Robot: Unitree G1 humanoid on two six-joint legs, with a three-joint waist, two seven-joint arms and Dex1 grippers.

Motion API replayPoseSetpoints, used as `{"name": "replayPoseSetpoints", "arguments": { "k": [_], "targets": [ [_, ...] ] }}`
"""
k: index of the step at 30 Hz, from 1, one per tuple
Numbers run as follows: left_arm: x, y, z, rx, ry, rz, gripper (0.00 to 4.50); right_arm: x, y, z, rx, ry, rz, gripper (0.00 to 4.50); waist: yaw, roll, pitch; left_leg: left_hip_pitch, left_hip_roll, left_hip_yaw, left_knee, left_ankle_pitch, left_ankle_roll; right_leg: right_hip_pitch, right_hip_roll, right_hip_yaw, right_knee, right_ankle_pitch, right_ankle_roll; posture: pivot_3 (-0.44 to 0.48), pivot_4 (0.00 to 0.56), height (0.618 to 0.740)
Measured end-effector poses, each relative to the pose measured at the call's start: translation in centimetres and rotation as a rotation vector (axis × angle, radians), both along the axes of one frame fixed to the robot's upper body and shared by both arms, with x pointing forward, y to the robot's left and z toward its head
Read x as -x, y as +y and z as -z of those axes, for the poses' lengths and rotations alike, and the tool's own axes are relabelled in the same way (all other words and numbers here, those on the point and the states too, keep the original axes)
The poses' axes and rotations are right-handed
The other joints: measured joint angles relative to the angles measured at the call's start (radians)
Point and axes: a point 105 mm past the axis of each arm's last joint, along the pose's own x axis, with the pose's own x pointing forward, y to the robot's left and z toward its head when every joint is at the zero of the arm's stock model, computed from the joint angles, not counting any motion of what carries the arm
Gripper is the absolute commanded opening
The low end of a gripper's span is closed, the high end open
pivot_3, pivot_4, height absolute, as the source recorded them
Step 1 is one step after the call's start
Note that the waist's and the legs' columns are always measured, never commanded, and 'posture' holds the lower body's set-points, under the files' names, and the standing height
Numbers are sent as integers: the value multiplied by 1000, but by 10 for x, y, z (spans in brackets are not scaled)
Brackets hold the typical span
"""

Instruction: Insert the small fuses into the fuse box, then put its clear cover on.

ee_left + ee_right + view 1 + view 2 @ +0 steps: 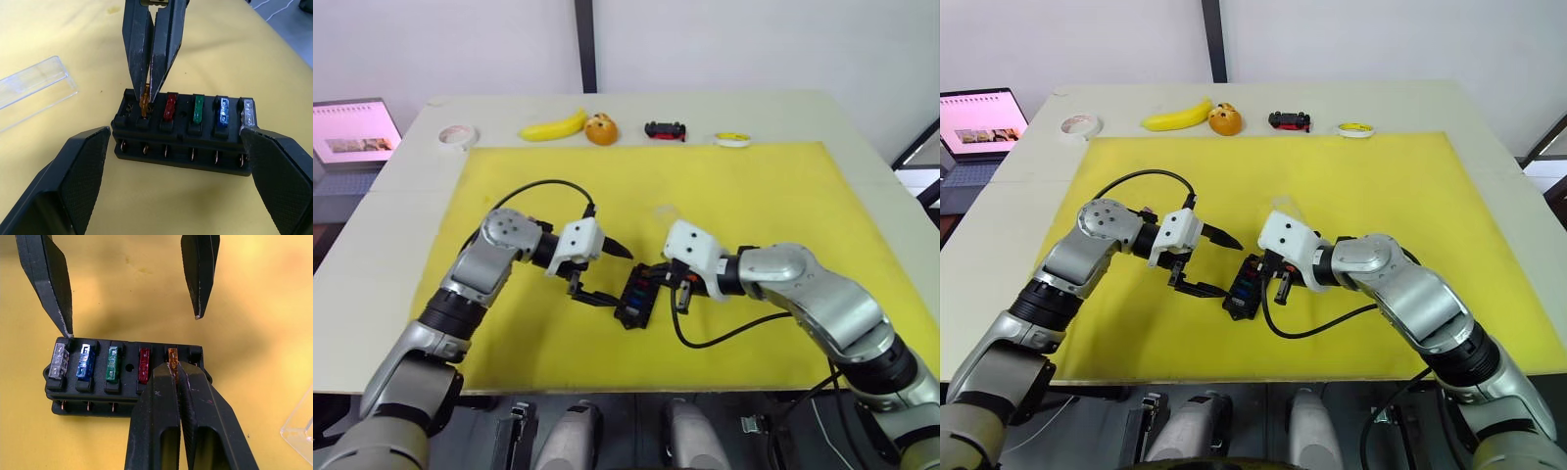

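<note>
The small black plastic fuse box (183,134) lies on the yellow-matted surface (754,186), between both claws; the right claw (177,369), pinched nearly closed, grips the tiny orange blade fuse (172,355) over the second slot from one end; the left claw (604,278) gapes wide, empty, one finger touching the box's grey-fuse end. Pressing should go straight down; the clear rectangular plastic cover (32,90) waits beside the box.

The fuse box (635,296) lies on the mat (783,186), four fuses (195,108) seated in one row of its slots. The clear cover (30,90) lies beside the fuse box. Behind the fuse box, beyond the mat's far edge, sit a banana (553,127) and a toy car (665,129)
</note>
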Motion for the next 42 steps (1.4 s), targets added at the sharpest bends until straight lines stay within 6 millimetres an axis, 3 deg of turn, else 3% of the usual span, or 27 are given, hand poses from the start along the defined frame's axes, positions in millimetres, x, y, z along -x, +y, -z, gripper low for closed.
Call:
{"name": "replayPoseSetpoints", "arguments": {
  "k": [42],
  "targets": [
    [0, -2, 2, 12, -10, -12, 4462, -5, 3, -6, 129, 45, -89, 0, 0, 0, 0, 0, 0, 0, 0, 0, 0, 0, 0, 0, 0, 0, 0, 0, 150, 740]
  ]
}}
